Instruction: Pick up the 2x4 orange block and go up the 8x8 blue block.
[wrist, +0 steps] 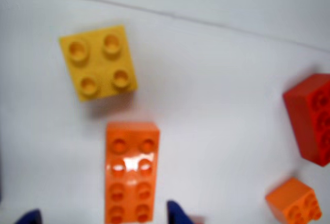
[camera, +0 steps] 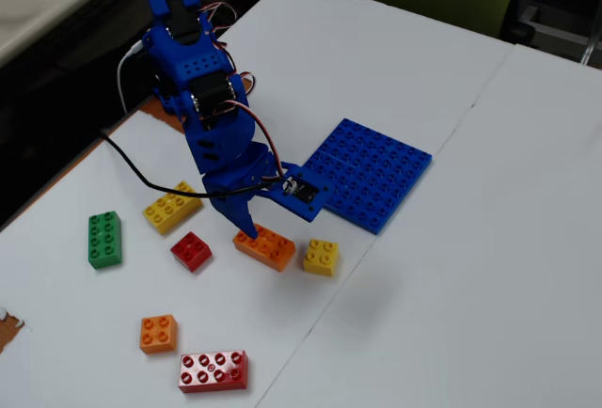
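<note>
We are leaning our blue arm (camera: 202, 117) forward from its base at the far left of the table in the fixed view, folding it down so that our claw (camera: 252, 232) is pointing at the tabletop. In the wrist view our claw (wrist: 103, 218) is standing released: two blue fingertips (wrist: 178, 212) are showing at the bottom edge, one on each side of the 2x4 orange block (wrist: 131, 171), with white table visible between each tip and the brick, so we are not gripping anything. A black cable (camera: 141, 173) is trailing from the arm across the table.

We are working over a white table (camera: 451, 276) with a thin seam running across it; dark floor is lying beyond its far left edge.

Going left to right in the fixed view: well left of the claw we are seeing a green eight-stud brick (camera: 104, 238), then a yellow eight-stud brick (camera: 172, 207), a small red brick (camera: 192, 250), a small orange four-stud brick (camera: 158, 332) and a red eight-stud brick (camera: 213, 370) nearer the camera. The 2x4 orange block (camera: 266, 246) is lying flat directly under the claw, glossy, studs up. Just right of it is sitting a yellow four-stud brick (camera: 321, 257). Beyond, behind and right of the claw, the 8x8 blue block (camera: 372, 171) is lying flat, a thin square studded plate.
</note>
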